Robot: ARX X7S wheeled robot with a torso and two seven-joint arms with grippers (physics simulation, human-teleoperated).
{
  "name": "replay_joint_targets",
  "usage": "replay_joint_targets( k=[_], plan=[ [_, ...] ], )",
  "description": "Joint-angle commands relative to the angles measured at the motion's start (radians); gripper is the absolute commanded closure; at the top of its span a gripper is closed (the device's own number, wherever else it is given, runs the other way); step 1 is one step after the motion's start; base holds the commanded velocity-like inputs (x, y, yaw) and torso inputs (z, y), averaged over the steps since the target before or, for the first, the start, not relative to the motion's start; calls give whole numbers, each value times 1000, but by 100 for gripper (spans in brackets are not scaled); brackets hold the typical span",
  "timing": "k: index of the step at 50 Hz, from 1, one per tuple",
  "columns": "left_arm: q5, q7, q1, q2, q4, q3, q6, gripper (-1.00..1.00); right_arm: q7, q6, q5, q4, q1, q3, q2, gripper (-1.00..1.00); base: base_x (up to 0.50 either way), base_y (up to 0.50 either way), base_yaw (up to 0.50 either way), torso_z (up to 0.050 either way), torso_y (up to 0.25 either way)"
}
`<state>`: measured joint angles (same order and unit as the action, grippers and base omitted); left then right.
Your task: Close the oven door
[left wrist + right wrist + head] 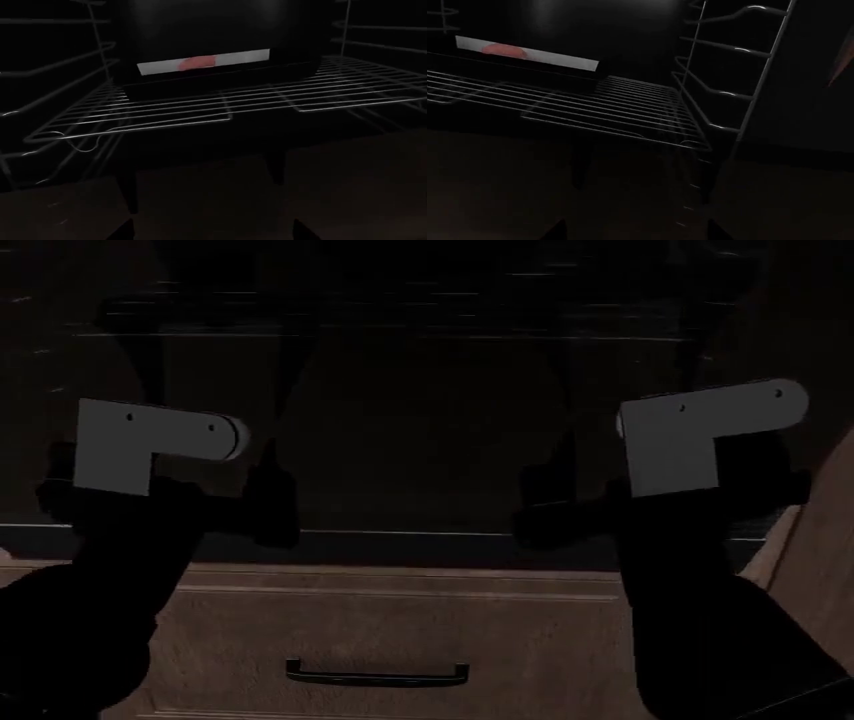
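Note:
The oven door (pixel 414 440) lies swung down and flat, a wide dark panel whose front edge runs across the head view. Both arms reach over it. My left gripper (pixel 274 495) hovers above the door's left part and my right gripper (pixel 534 505) above its right part. In the left wrist view the left gripper (pixel 213 232) is open, with its tips wide apart and nothing between them. The right gripper (pixel 634 230) is open in the same way. Both wrist cameras look over the door (pixel 213 200) into the black cavity with its wire rack (pixel 220 102).
A black tray (pixel 207 62) with a white strip and a red patch sits on the rack deep in the cavity. Rack rails (pixel 727 95) line the cavity's side wall. Below the door is a wooden drawer front (pixel 400 615) with a black bar handle (pixel 378 674).

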<state>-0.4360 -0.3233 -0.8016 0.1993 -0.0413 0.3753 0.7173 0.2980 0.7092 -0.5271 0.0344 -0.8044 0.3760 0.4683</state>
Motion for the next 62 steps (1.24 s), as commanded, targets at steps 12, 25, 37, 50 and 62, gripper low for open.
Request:
replay_joint_targets(
  k=[12,25,37,50,62],
  plan=[
    [72,36,-174,-112,-411,9,-261,-100,-87,-148,102,-294,-145,51,-39,-100,1,0,0,0,0],
    [107,64,-330,-192,-827,39,-500,-100,-149,-278,175,-530,-230,97,-73,-100,0,0,0,0,0],
    [-400,-5,-499,-199,-1168,556,-762,-100,-181,-377,220,-750,-328,112,-104,-100,1,0,0,0,0],
    [-702,-39,-527,-199,-1197,878,-843,-100,-186,-405,212,-752,-318,100,-95,-100,38,-1,-9,0,0],
    [-762,-111,-519,-110,-1015,928,-827,-100,-149,-296,144,-527,-256,57,-52,-100,35,-5,-11,0,0]
  ],
)
